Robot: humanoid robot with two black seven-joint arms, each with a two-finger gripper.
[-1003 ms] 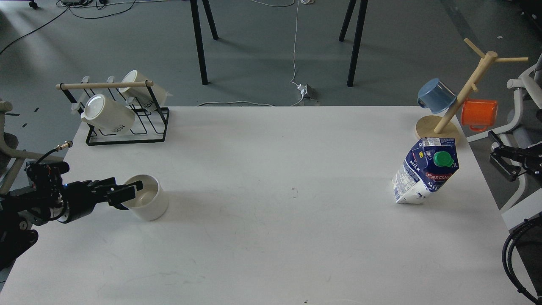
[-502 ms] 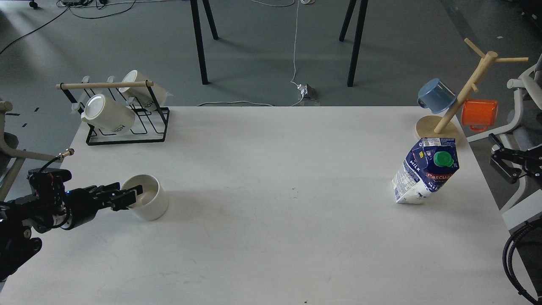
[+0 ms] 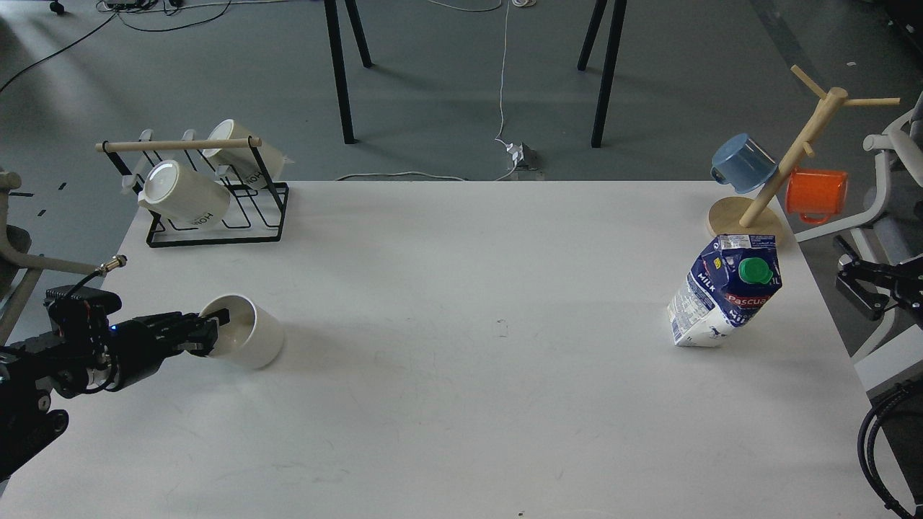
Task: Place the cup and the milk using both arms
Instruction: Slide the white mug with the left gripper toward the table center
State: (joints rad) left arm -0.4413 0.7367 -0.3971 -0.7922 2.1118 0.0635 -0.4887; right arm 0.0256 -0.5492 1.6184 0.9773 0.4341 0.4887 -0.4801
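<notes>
Here the white table (image 3: pixel 461 404) carried the milk (image 3: pixel 725 299) upright near the wooden mug tree (image 3: pixel 779 169), with the cup (image 3: pixel 249 339) far across from that tree, tilted toward the left gripper (image 3: pixel 209 333), whose fingers were clamped on its rim. The right gripper (image 3: pixel 862 285) waited just beyond the milk, off the table edge; its fingers were apart. Risk: a thin rim pinch could let the tilted cup slip.

Five mugs are showing: one white cup (image 3: pixel 244 331), two cream lettered mugs (image 3: pixel 184 194), one blue mug (image 3: pixel 743 163), one orange mug (image 3: pixel 816 193). One milk carton (image 3: pixel 727 291), one wire rack (image 3: pixel 216 216) and one wooden mug tree (image 3: pixel 786 158) are standing.
</notes>
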